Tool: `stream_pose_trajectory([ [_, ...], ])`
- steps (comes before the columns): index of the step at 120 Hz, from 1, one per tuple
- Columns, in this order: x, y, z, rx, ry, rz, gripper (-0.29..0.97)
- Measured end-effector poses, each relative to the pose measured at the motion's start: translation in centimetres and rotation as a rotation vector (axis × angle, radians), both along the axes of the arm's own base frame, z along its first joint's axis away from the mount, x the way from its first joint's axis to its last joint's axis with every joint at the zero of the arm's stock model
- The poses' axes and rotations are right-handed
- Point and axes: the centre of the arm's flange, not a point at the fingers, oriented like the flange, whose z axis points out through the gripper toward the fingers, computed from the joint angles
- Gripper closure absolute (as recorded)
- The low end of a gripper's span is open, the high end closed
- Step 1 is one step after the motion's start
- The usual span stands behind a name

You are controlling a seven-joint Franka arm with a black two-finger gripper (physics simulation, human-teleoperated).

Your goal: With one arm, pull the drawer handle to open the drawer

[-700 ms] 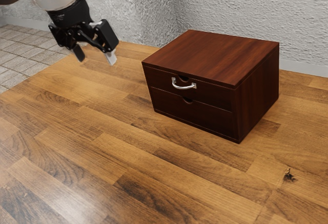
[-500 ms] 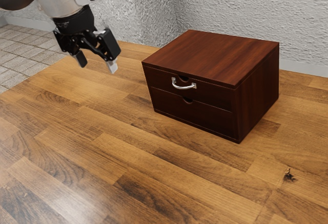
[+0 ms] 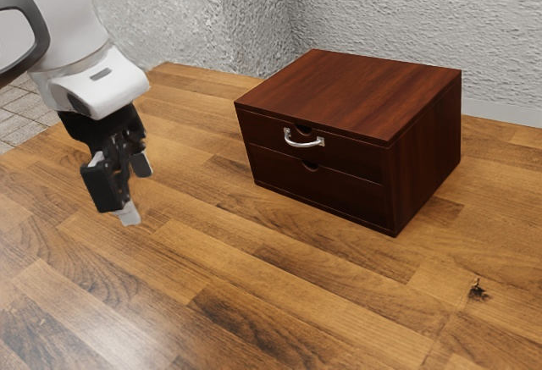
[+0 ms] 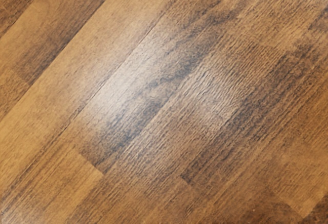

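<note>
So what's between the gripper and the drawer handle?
Just bare wooden surface. In the exterior view, nothing sits between the gripper and the silver handle.

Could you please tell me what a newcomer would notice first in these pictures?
The dark red-brown cabinet stands out, sitting on the wooden surface toward the exterior view's right, with a silver handle on its upper drawer. At the exterior view's left, the arm's black hand hangs low over the planks, well apart from the cabinet.

Floor (image 3: 254, 251): open boards leading to the cabinet (image 3: 356, 91) front.
Cabinet: solid block, 2 walls (image 3: 406, 6) close behind.
</note>
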Motion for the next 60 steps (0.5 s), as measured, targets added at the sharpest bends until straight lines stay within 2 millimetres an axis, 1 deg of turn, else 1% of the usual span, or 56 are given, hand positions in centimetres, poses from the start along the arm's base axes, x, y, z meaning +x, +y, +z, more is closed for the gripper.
stream_pose_trajectory([
  [5,-0.3,0.5,-0.8,0.010,-0.020,-0.056,0.00],
  [11,0.1,0.9,-1.3,0.049,-0.049,-0.126,0.00],
  [28,1.3,2.4,-0.6,0.136,-0.125,-0.287,0.00],
  [39,1.9,5.8,0.3,0.154,-0.159,-0.330,0.00],
  [52,3.0,7.6,2.0,0.193,-0.197,-0.395,0.00],
  [60,4.5,9.2,1.8,0.209,-0.189,-0.416,0.00],
])
